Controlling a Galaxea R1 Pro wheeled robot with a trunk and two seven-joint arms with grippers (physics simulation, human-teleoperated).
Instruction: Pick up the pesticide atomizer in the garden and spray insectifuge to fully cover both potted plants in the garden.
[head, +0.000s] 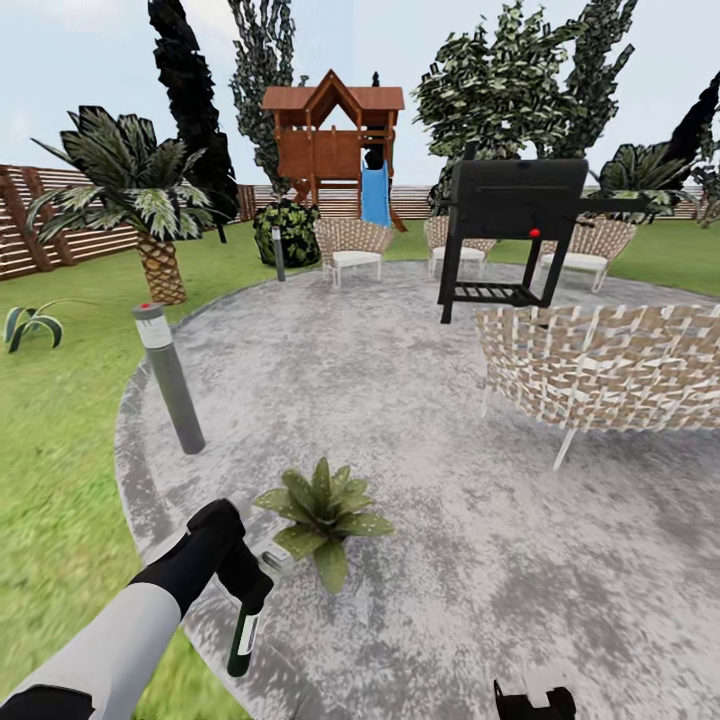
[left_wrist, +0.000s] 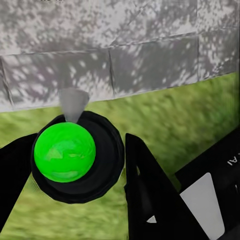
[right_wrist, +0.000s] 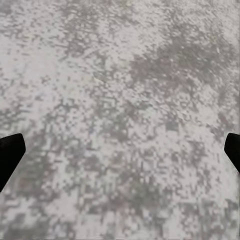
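My left gripper (head: 252, 588) is shut on the pesticide atomizer (head: 242, 632), a slim dark bottle hanging down over the patio's edge. Its pale nozzle (head: 276, 560) points toward a potted plant (head: 322, 510), a low rosette of speckled pointed leaves standing on the paving just beside it. In the left wrist view the atomizer's round black cap with a bright green top (left_wrist: 65, 152) sits between the black fingers (left_wrist: 142, 190), and the pale nozzle (left_wrist: 74, 102) aims at the paving stones. My right gripper (head: 535, 702) is open low over bare paving, its fingertips (right_wrist: 10, 155) wide apart.
A grey bollard light (head: 170, 378) stands at the round patio's (head: 400, 400) left rim. Woven chairs (head: 600, 370), a black grill (head: 515, 230) and a wooden playhouse (head: 335, 140) lie ahead. Lawn (head: 60, 480), a palm (head: 155, 210), a spiky plant (head: 30, 325) and the fence (head: 40, 230) are left.
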